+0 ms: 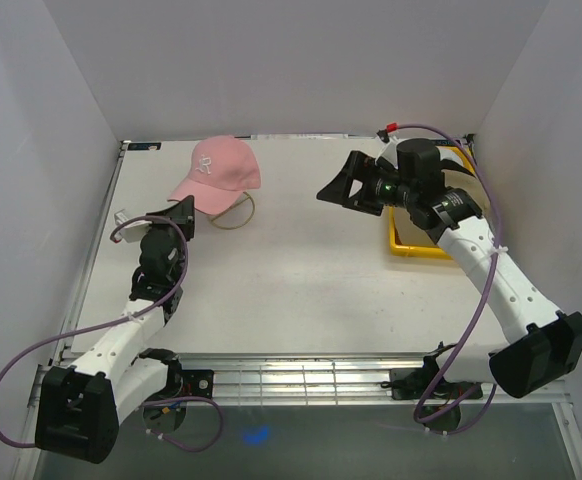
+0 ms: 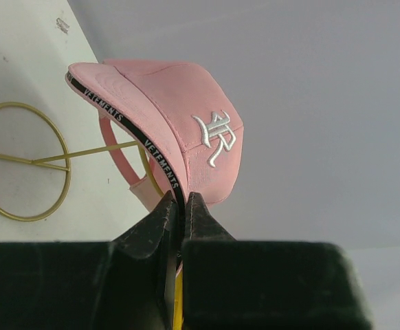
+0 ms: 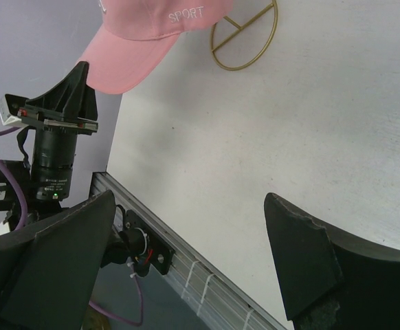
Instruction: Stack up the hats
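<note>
Jaws of your left gripper (image 2: 181, 201) pressed on the brim edge of the pink cap (image 1: 219, 170), jaws of your right gripper (image 1: 343, 186) spread wide above the table (image 1: 291, 290), cap over the gold wire stand (image 2: 21, 161), far left, yellow tray (image 1: 411, 249) under your right arm.

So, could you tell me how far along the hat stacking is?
Done: the pink cap sits on the gold wire stand. In hand: the left end effector is shut on its brim; the right end effector hangs open, empty. Left: the hats in the yellow tray are still to be stacked.
</note>
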